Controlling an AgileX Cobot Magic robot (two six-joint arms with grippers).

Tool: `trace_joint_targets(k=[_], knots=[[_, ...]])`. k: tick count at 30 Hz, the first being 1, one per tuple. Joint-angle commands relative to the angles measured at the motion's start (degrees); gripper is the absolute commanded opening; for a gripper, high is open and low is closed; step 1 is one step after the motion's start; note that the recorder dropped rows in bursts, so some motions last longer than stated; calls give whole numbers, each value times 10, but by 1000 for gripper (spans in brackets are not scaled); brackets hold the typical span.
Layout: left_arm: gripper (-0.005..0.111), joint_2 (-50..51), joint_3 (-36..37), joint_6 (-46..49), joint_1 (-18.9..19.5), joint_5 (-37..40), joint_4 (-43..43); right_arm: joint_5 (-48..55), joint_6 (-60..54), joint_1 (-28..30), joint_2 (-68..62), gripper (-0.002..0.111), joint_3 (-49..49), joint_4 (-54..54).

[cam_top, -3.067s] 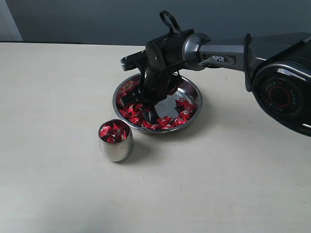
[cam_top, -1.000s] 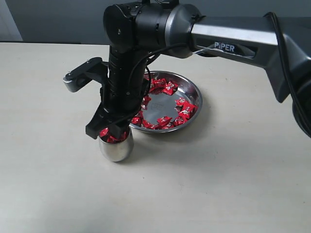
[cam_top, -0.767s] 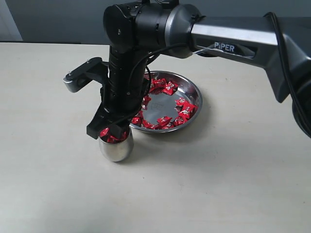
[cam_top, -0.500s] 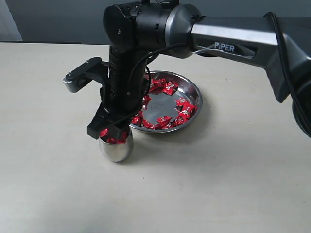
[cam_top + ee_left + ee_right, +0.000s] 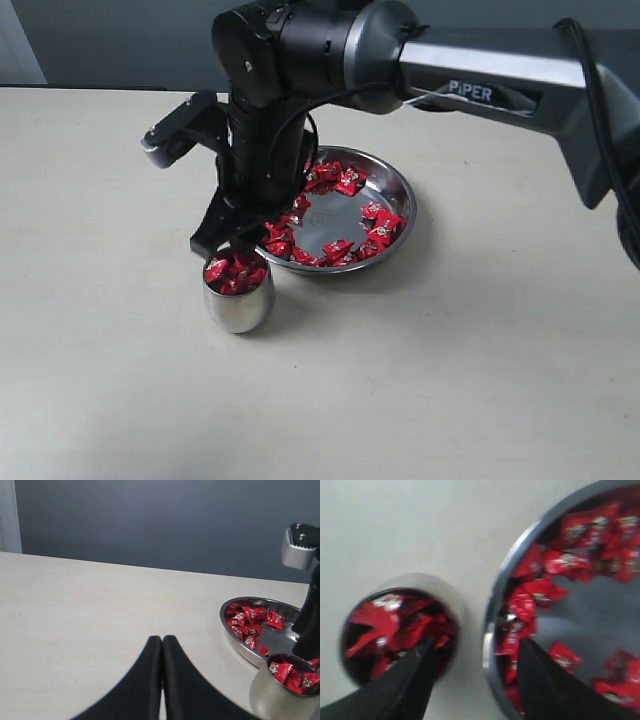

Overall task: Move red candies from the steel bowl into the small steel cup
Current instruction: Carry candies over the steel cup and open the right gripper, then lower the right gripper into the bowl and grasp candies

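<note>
The small steel cup (image 5: 238, 300) stands on the table, nearly full of red candies (image 5: 232, 273). Behind it on the right sits the steel bowl (image 5: 404, 196), with more red candies (image 5: 338, 180) ringing its bare middle. My right gripper (image 5: 228, 240) hangs open and empty just above the gap between cup and bowl. In the right wrist view its fingers (image 5: 422, 660) straddle the cup (image 5: 436, 583) and the bowl's rim (image 5: 519, 546). My left gripper (image 5: 162, 639) is shut on nothing, over bare table to one side of the bowl (image 5: 223, 619) and the cup (image 5: 267, 697).
The right arm (image 5: 480, 80) stretches across from the right, over the bowl. A pale tabletop (image 5: 450, 380) spreads round both vessels, with a dark wall (image 5: 120, 40) behind its far edge.
My right gripper has lifted off the cup's mouth and shifted a little toward the bowl, jaws open. The cup and bowl have stayed put.
</note>
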State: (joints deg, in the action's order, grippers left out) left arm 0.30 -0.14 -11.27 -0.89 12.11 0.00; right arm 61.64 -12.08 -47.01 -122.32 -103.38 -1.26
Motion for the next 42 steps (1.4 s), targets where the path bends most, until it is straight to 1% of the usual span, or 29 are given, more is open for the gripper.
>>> trace_joint_targets(k=[1,3,7,11,15,21,29,33,36,40,42], knots=[[0,-3,1,-2,-4,-2,0,-38,112,16,23,49,2,-162],[0,-3,1,-2,-4,-2,0,-47,143,31,21,46,2,-199],[0,-3,1,-2,-4,-2,0,-67,153,66,7,41,2,-190],[0,-3,1,-2,-4,-2,0,-74,153,102,-21,41,2,-176],[0,-3,1,-2,-4,-2,0,-112,156,127,-49,41,2,-170],[0,-3,1,-2,-4,-2,0,-200,169,140,-81,41,2,-154],[0,-3,1,-2,-4,-2,0,-247,181,152,-112,41,2,-163],[0,-3,1,-2,-4,-2,0,-248,183,157,-121,41,2,-162],[0,-3,1,-2,-4,-2,0,-224,183,157,-121,41,2,-157],[0,-3,1,-2,-4,-2,0,-133,175,156,-105,41,2,-114],[0,-3,1,-2,-4,-2,0,-79,140,156,-96,41,2,-83]])
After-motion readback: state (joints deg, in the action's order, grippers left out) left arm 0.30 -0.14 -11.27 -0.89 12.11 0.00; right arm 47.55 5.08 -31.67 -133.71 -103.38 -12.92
